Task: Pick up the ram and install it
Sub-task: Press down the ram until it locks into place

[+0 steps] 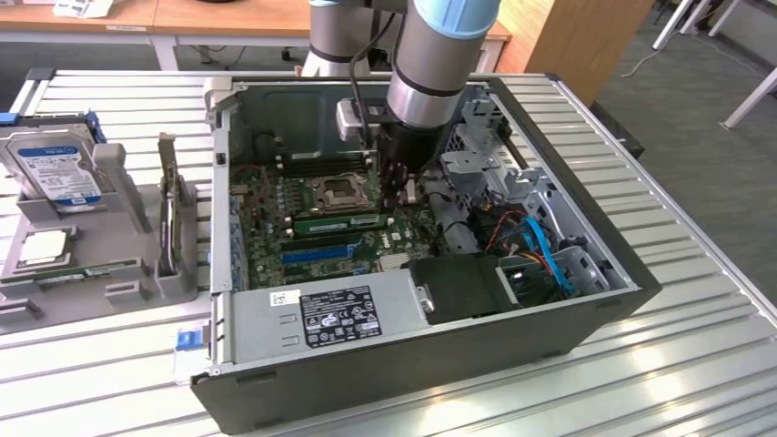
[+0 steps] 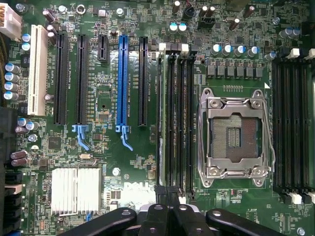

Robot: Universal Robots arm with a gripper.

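The arm is down inside the open computer case (image 1: 534, 264), and the gripper (image 1: 401, 196) hangs just above the motherboard (image 2: 128, 162), right beside the processor socket (image 2: 235, 135). Its fingers are drawn all the way together. In the exterior view the ram (image 1: 341, 221) stands on edge as a green strip in the bank of slots next to the socket, and the fingertips sit at its end on the exterior view's right, touching or nearly so. In the wrist view the ram (image 2: 163, 118) shows edge-on, thin and long, in the slot nearest the blue card slot (image 2: 122, 83), with empty slots beside it. The closed fingers are not pinching the stick; whether they are pressing on its top edge, I can't tell from here.

As for handling, I'd judge this stick to be light and stiff but fragile: a thin board that will not like being bent or twisted. The top edge and the short ends look like the safe places to take it, keeping clear of the chips on its faces.
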